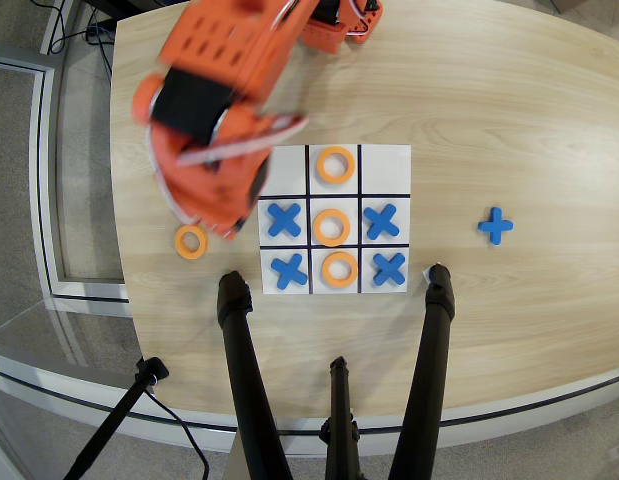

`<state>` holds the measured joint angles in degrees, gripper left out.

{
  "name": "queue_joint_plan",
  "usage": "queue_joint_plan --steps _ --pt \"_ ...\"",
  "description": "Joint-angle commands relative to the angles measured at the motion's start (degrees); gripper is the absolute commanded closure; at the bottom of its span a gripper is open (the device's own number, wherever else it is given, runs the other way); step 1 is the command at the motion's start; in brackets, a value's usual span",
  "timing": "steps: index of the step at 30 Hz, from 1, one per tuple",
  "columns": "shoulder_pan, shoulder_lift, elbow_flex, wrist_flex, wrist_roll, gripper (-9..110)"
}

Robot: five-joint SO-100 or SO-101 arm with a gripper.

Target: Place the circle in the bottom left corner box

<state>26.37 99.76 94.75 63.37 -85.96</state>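
On the board (384,158), apparently three rings (332,227), four crosses (283,220).

Orange rings: four. Three on board (385,160) at (336,165), (331,227), (339,270); one on table (549,150) at (190,241).
Blue crosses: five. Four on board, first at (283,220); one apart on table (495,226).
Board: one, nine cells.
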Motion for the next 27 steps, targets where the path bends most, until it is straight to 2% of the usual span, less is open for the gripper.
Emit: queue_joint_plan --steps 1,7,16,27 --pt "4.22 -13.27 -10.9 -4.83 -0.35 97" --pt "8.88 -30.94 -24.96 -9.93 -2.9 83" --pt "8.44 -39.81 -30.5 -14.59 -3.6 70" --pt "4.39 -40.87 -29.0 -13.18 -1.93 70"
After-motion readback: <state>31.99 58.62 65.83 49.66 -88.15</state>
